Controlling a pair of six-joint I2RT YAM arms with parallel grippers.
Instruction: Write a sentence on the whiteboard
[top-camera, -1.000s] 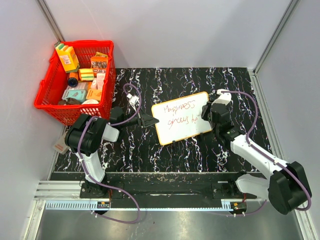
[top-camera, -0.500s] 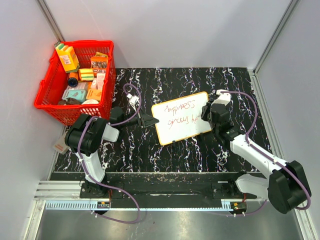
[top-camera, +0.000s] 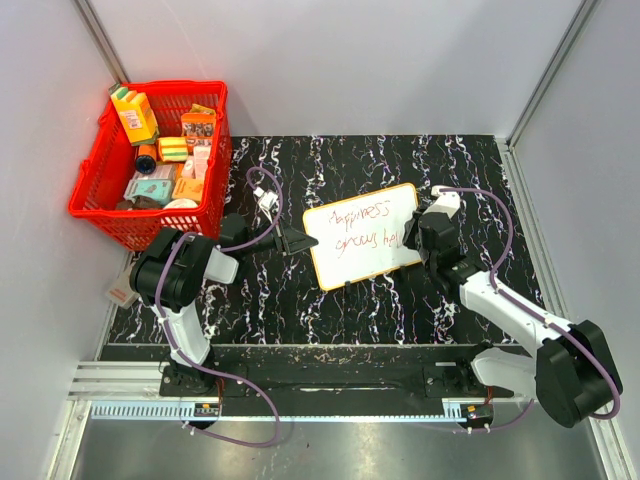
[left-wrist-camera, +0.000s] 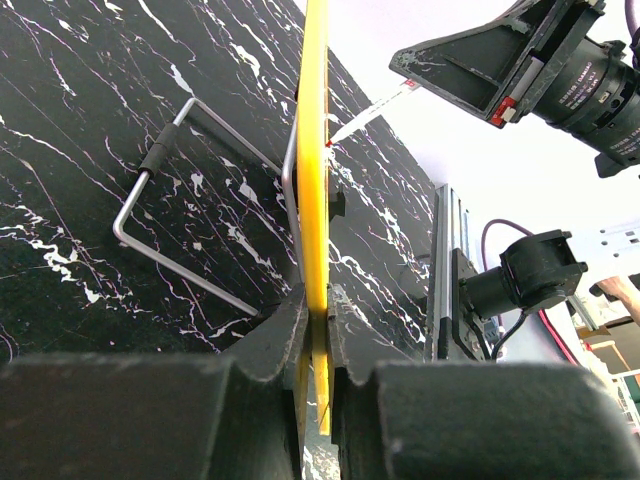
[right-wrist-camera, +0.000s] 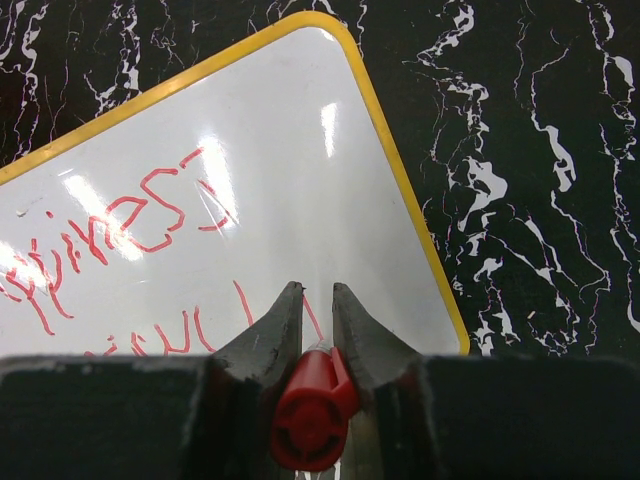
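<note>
In the top view, the whiteboard (top-camera: 365, 250) is seen near the middle of the black marbled tabletop (top-camera: 300, 300), between the two arms. Its left edge is clamped by the left pincer (top-camera: 308, 241). The right pincer (top-camera: 410, 238) is placed at its right edge, level with the second line. The sentence (top-camera: 362, 228) is set out in two lines of reddish script: the first looks finished, and the second reaches almost to the right rim. A red basket (top-camera: 150, 225) full of packets stands well apart at the far left.

In the left wrist view, the yellow rim is shown edge-on, pinched between the clenched fingers (left-wrist-camera: 275, 340). A wire stand (left-wrist-camera: 190, 225) is seen behind the board, which appears to be propped up on it.

In the right wrist view, a red marker (right-wrist-camera: 305, 410) is gripped between the closed fingers over the board's lower right part; its tip cannot be made out. The writing is judged nearly complete. Little room is left on the second line, so at most a few strokes and the lifting of the marker remain.
</note>
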